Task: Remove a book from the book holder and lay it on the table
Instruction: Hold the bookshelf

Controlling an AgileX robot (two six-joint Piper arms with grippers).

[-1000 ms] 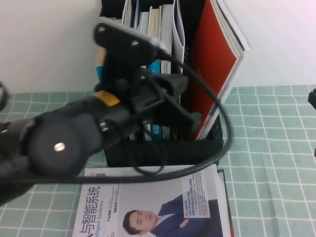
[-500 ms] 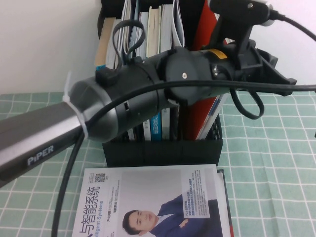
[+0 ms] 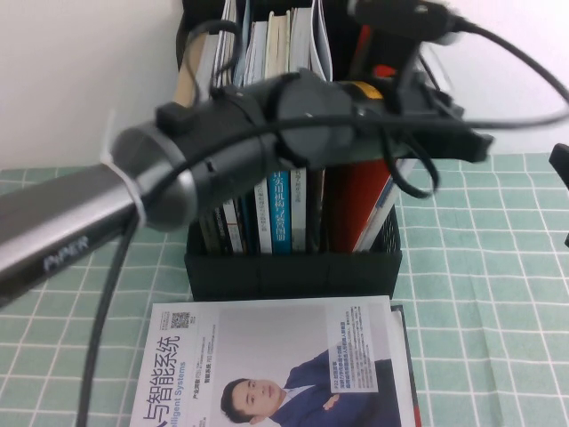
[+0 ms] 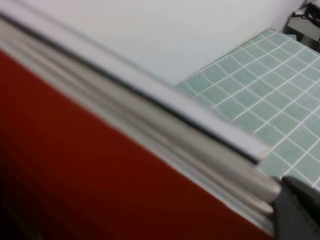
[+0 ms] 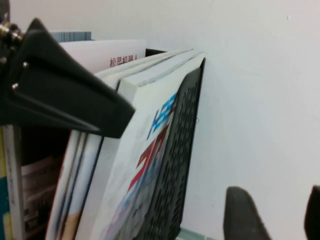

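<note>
The book (image 5: pixel 150 165) stands at the right end of the holder (image 3: pixel 293 267), its white cover against the mesh wall, beside the red magazine (image 3: pixel 360 200). The left gripper (image 3: pixel 444 142) hovers at that end, over the leaning tops; its fingers are pressed together. The right gripper (image 5: pixel 272 212) sits off to the right, fingers spread, holding nothing. The book looks thin, floppy and glossy, so pinch its top edge near the spine, then lay it on the tabletop (image 3: pixel 480 302).

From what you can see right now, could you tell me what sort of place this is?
Probably a robot test bench: grid-cloth table against a bare wall, stocked book holder, left pincer at it, right pincer nearby.
</note>
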